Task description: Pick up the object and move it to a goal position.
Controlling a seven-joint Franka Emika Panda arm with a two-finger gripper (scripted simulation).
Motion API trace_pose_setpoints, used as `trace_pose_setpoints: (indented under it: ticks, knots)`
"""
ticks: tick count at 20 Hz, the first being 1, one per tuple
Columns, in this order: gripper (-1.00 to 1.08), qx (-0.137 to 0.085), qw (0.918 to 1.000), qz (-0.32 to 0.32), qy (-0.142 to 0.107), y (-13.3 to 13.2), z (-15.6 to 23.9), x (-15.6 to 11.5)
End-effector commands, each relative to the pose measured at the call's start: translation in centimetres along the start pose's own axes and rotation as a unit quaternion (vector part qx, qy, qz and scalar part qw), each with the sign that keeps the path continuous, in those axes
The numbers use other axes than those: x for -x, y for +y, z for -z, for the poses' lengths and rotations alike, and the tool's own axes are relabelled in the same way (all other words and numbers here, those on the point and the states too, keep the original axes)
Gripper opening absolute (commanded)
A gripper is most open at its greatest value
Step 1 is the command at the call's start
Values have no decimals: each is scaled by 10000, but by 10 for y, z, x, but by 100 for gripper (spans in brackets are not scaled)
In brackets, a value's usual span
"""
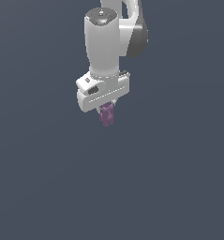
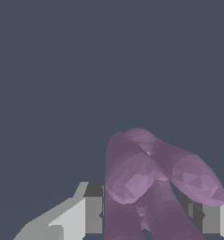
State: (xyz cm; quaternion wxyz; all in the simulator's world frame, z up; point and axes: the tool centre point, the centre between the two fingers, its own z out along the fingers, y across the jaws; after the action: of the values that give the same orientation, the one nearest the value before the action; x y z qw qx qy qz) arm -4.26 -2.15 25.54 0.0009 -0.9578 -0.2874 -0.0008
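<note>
No readable text, labels, brands, numbers or signs in either view. White arm housing and gripper body: plain, unmarked. Purple lobed object below the gripper: bare surface, no lettering. Grey background around the end effector: blank.

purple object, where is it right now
In the exterior view the purple object hangs just under the white gripper, slightly left of centre in the upper half; the wrist view shows it between the fingers.
</note>
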Motion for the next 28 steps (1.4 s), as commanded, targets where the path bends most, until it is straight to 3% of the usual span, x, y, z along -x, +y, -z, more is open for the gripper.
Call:
trace_pose_setpoints:
  ticks: [1,17,28]
  knots:
    - [-100,-3,10000,2,1,7,29,11]
    - [-100,-1,10000,-3,-4,55,197,69]
    - [-100,6,10000,-6,-10,75,258,88]
